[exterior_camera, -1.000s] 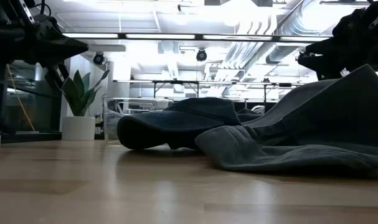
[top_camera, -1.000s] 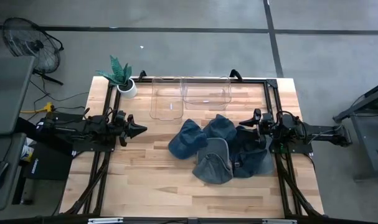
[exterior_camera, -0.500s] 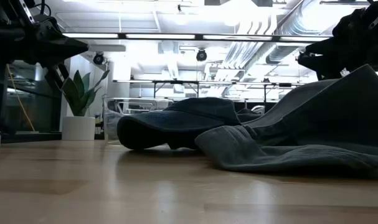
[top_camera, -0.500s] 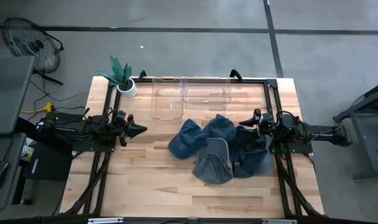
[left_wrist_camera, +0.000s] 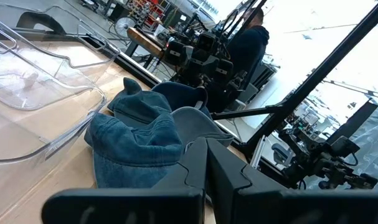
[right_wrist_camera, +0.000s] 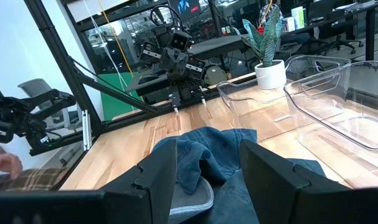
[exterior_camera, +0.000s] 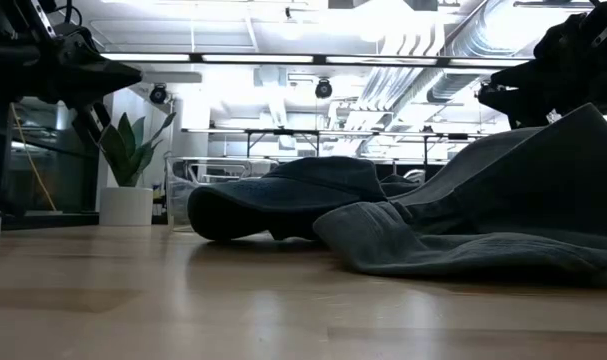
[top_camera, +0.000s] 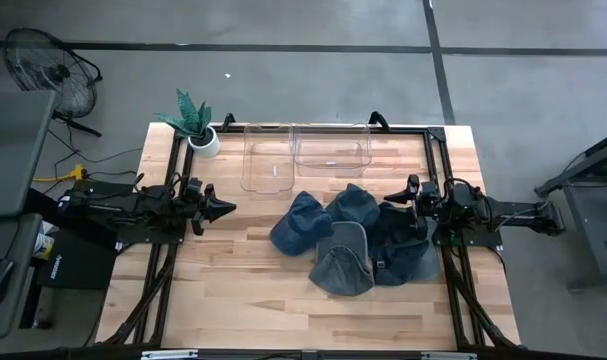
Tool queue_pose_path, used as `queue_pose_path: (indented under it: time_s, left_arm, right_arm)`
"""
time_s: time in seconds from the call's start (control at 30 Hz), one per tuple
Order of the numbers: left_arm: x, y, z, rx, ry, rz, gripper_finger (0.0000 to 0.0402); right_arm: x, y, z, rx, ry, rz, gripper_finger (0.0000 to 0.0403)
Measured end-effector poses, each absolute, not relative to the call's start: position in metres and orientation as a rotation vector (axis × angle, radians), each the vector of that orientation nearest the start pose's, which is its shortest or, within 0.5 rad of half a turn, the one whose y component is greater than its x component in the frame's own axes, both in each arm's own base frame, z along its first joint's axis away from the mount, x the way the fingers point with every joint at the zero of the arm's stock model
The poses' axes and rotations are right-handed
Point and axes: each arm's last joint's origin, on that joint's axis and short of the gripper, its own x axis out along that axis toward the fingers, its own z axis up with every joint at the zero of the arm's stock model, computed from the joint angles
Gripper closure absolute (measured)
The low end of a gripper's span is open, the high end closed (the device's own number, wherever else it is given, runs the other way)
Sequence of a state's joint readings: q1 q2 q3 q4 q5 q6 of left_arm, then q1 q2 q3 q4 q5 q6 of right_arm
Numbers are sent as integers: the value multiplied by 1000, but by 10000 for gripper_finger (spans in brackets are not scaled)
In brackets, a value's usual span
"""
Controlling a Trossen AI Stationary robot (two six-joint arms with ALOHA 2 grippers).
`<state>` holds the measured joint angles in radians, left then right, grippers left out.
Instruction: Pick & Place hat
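The wooden table [top_camera: 233,270] bears heaped hats [top_camera: 348,240]; left pincer [top_camera: 226,208] together, right pincer [top_camera: 391,199] apart.

Grey concrete floor [top_camera: 283,20], standing fan [top_camera: 48,65], bright ceiling lights [exterior_camera: 283,57]

Hats, denim, four, heaped right of my table's centre.
Blue cap [top_camera: 300,223] leftmost; blue cap [top_camera: 354,206] behind; grey cap [top_camera: 343,259] nearest front; dark cap [top_camera: 406,245] rightmost, all touching, crumpled.
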<state>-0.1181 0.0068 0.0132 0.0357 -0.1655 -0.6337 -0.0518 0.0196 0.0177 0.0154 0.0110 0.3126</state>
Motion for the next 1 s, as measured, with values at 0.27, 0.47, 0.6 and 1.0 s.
queue_pose_path:
  time_s: [0.27,0.47,0.6,1.0]
  left_arm:
    - [96,-4,172,-619,-97,122,401]
    - [96,-4,172,-619,-99,128,401]
    - [96,-4,172,-618,-99,128,401]
    - [95,-3,177,-622,-125,160,401]
  right_arm:
    - [98,-5,170,313,-23,-60,233]
    - [98,-5,170,312,-24,-60,233]
    - [98,-5,170,312,-24,-60,233]
    - [98,-5,170,312,-24,-61,233]
